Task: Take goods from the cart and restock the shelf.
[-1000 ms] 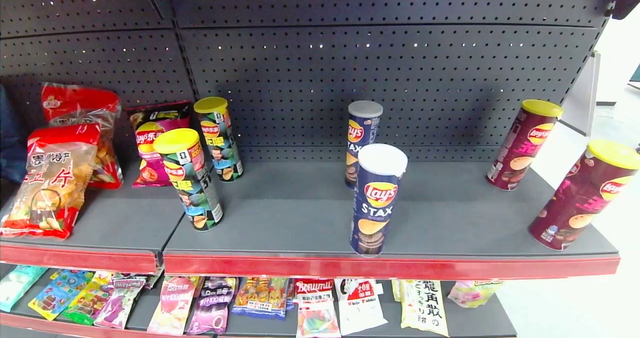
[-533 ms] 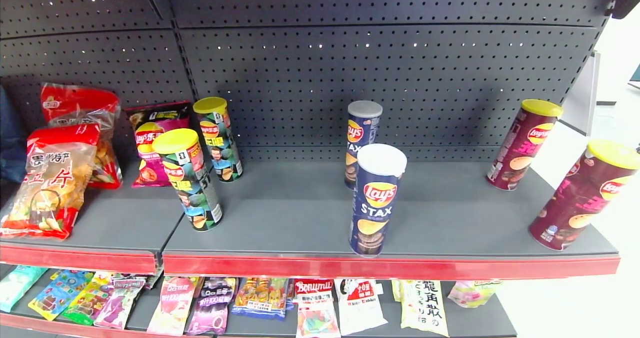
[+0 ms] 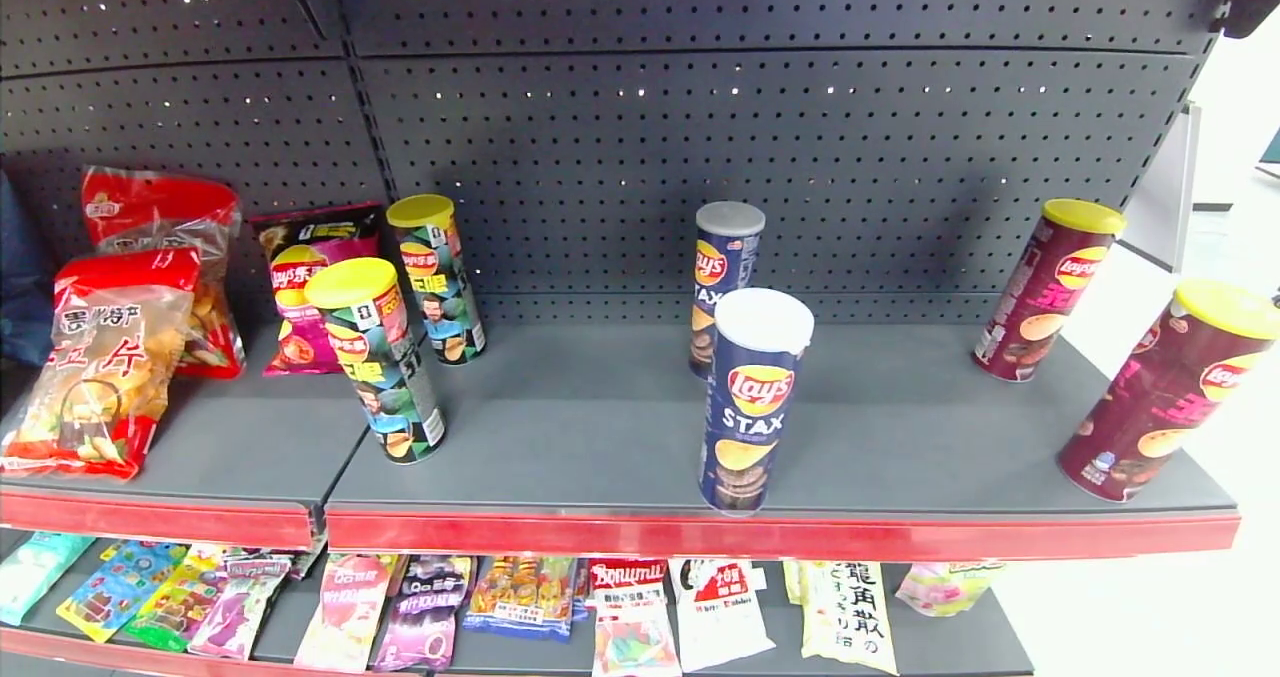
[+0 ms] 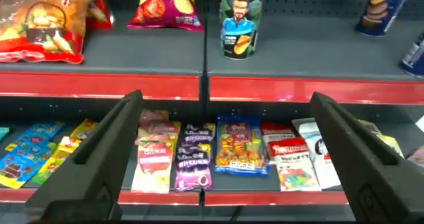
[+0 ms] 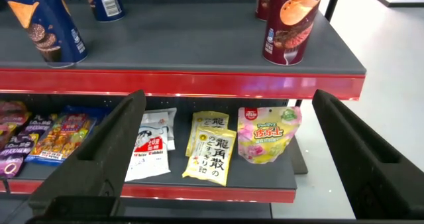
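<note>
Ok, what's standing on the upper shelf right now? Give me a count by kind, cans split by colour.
Blue cans: 2
Maroon cans with yellow lids: 2
Dark patterned cans with yellow lids: 2
Red snack bags: 2
Magenta chip bag: 1
Total: 9

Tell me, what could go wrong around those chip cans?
The front blue can stands close to the shelf's red lip; a nudge might tip it off. The front maroon can sits near the open right corner, similarly exposed. The open left end effector and right end effector could clip either can when reaching in.
</note>
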Robot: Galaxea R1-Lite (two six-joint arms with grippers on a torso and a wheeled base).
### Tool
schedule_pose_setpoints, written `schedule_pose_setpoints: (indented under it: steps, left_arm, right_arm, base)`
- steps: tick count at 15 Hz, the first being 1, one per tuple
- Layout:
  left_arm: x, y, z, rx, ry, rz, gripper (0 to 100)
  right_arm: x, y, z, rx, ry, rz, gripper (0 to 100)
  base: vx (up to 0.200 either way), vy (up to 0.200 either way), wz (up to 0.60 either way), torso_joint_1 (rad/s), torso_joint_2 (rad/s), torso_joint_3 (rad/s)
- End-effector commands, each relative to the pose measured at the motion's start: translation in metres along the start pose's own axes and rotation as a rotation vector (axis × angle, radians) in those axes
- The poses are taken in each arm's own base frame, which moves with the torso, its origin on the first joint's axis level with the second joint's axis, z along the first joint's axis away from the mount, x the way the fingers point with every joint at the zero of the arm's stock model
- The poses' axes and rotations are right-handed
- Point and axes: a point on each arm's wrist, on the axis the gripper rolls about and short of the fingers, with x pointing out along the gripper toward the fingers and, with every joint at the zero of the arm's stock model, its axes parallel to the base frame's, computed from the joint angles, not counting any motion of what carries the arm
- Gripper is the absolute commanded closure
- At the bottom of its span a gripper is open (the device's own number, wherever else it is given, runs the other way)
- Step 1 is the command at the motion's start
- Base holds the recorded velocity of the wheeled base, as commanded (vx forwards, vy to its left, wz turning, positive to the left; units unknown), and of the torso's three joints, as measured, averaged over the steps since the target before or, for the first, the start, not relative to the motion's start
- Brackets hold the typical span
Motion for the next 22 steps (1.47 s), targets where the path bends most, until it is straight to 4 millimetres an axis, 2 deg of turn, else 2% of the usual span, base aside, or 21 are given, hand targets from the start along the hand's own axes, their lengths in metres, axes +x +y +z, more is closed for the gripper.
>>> schedule_pose_setpoints:
  steps: [1,10,11,12,13,14,15,16,18,19,22]
  left_arm:
    - [0.0,0.0,-0.001,0.005,-0.003,0.002,0]
    - [0.0,0.0,-0.001,0.011,-0.003,0.008,0]
    - [0.0,0.0,-0.001,0.011,-0.003,0.007,0]
    - [0.0,0.0,-0.001,0.011,-0.003,0.008,0]
    - [0.0,0.0,-0.001,0.011,-0.003,0.007,0]
    - [0.0,0.0,-0.001,0.011,-0.003,0.007,0]
    - [0.0,0.0,-0.001,0.011,-0.003,0.008,0]
    - [0.0,0.0,-0.001,0.011,-0.003,0.008,0]
    - [0.0,0.0,-0.001,0.011,-0.003,0.008,0]
    - [0.0,0.0,-0.001,0.011,-0.003,0.007,0]
    - [0.0,0.0,-0.001,0.011,-0.003,0.008,0]
  right_arm:
    - [0.0,0.0,0.0,0.001,0.001,0.002,0]
    - [0.0,0.001,0.001,-0.033,-0.008,0.037,0]
    - [-0.003,0.001,0.029,-0.025,-0.051,0.062,0]
    - [0.001,0.0,0.051,0.0,-0.027,0.071,0]
    - [0.018,0.0,0.09,0.09,0.021,0.07,0]
    - [0.026,0.001,0.099,0.085,0.05,0.078,0]
    - [0.029,0.001,0.097,0.082,0.071,0.084,0]
    - [0.036,0.002,0.087,0.072,0.135,0.144,0]
    - [0.044,0.005,0.083,0.035,0.2,0.277,0]
    - [0.053,0.008,0.081,0.015,0.26,0.375,0]
    - [0.09,0.015,0.087,-0.027,0.412,0.462,0]
  base:
    - [0.0,0.0,0.0,0.0,0.0,0.0]
    - [0.0,0.0,0.0,0.0,0.0,0.0]
    - [0.0,0.0,0.0,0.0,0.0,0.0]
    - [0.0,0.0,0.0,0.0,0.0,0.0]
    - [0.0,0.0,0.0,0.0,0.0,0.0]
    - [0.0,0.0,0.0,0.0,0.0,0.0]
    - [0.0,0.0,0.0,0.0,0.0,0.0]
    - [0.0,0.0,0.0,0.0,0.0,0.0]
    - [0.0,0.0,0.0,0.0,0.0,0.0]
    - [0.0,0.0,0.0,0.0,0.0,0.0]
    - [0.0,0.0,0.0,0.0,0.0,0.0]
